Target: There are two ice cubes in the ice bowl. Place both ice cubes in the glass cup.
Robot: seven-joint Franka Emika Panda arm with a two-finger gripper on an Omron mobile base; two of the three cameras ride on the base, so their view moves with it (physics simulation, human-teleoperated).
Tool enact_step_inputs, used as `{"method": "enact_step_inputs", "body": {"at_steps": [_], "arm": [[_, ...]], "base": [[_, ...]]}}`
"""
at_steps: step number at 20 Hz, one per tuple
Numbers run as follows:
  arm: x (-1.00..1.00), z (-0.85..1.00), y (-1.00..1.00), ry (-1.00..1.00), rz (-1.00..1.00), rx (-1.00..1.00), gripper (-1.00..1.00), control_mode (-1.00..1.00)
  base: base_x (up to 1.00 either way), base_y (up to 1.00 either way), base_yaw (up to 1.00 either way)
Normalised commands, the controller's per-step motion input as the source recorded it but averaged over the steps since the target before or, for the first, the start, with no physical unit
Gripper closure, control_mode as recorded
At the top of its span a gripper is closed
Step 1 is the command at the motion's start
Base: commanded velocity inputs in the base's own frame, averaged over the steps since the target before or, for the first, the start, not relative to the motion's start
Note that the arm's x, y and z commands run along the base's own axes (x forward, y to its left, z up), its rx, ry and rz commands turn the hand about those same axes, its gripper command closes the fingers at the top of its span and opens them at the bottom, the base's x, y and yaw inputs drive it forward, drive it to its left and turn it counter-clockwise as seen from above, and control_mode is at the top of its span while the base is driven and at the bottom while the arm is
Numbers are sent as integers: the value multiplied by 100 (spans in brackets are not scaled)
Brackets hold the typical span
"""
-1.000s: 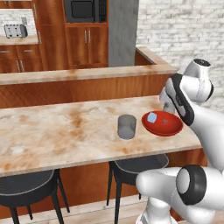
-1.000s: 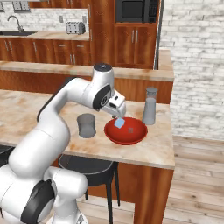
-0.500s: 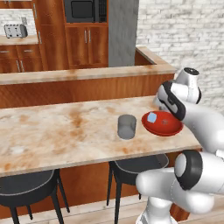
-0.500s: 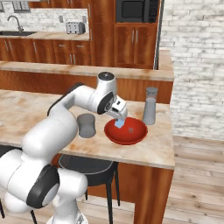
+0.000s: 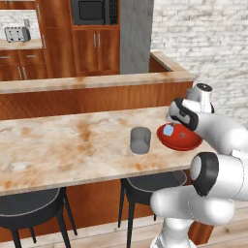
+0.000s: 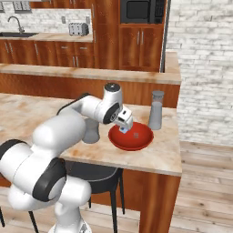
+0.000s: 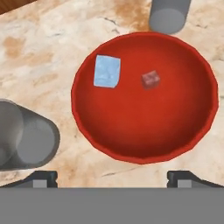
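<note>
two ice cubes [image 7: 107, 71] in red ice bowl [image 7: 131, 144]

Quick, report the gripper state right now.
Gripper: open, holding nothing, above the ice bowl; both ice cubes lie in the bowl.

Glossy red round bowl [image 7: 144, 148]; pale blue translucent cube [image 7: 107, 71]; grey translucent tumbler [image 7: 26, 140]; cream, rust-mottled marble counter [image 7: 48, 57].

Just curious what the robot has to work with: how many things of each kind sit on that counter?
Ice cubes: 2
Red bowl: 1
Glass cup: 1
Grey bottle: 1
Total: 5
</note>
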Motion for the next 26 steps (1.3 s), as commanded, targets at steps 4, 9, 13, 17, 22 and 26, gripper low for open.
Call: {"method": "enact_step_inputs", "body": {"at_steps": [4, 9, 13, 17, 22, 26], "arm": [[33, -21, 0, 0, 0, 0, -100, -100], [36, -19, -3, 0, 0, 0, -100, -100], [38, -22, -10, 0, 0, 0, -100, -100], [27, -24, -8, 0, 0, 2, -100, -100], [28, -29, -5, 0, 0, 2, -100, -100], [30, -26, -5, 0, 0, 0, -100, -100]], "base": [[0, 0, 0], [0, 0, 0], [0, 0, 0], [0, 0, 0], [0, 0, 0], [0, 0, 0]]}}
